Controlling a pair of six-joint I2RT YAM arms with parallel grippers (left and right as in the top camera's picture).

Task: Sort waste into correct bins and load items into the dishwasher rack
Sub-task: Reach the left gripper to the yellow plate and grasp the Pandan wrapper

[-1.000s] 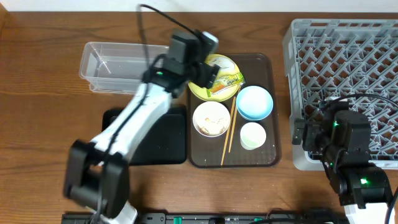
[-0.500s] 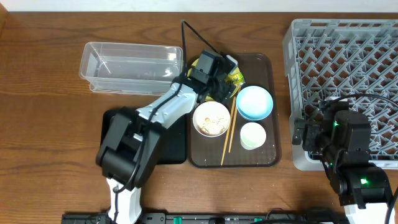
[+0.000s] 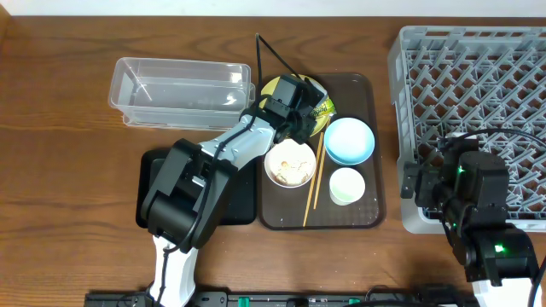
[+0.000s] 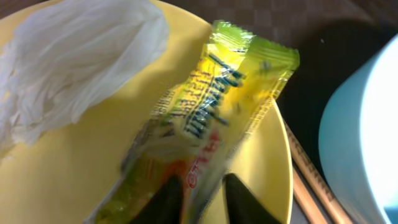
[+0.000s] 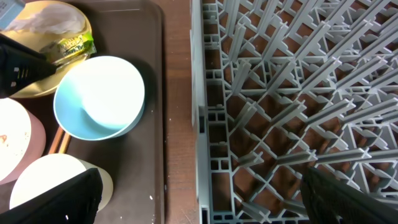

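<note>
The green-and-orange snack wrapper (image 4: 217, 112) lies on the yellow plate (image 4: 93, 168) beside crumpled white scrap (image 4: 74, 68). My left gripper (image 4: 205, 202) is down on the plate (image 3: 290, 84), its two dark fingers pinched on the wrapper's near end. The plate stands on the brown serving tray (image 3: 368, 213) with a light blue bowl (image 3: 349, 141), a white bowl (image 3: 290, 163) of pale leftovers, a small cup (image 3: 347, 186) and two chopsticks (image 3: 314, 175). My right gripper (image 5: 202, 199) hangs open and empty over the left edge of the grey dishwasher rack (image 3: 478, 85).
A clear plastic tub (image 3: 179, 91) stands at the back left, just left of the plate. The flat black tray (image 3: 239, 196) lies in front of it, partly under my left arm. The rack's wall (image 5: 205, 124) rises close beside the serving tray (image 5: 158, 93).
My left arm has come down and right onto the yellow plate, and its jaws have closed from wide open onto the wrapper. The right arm has not moved.
</note>
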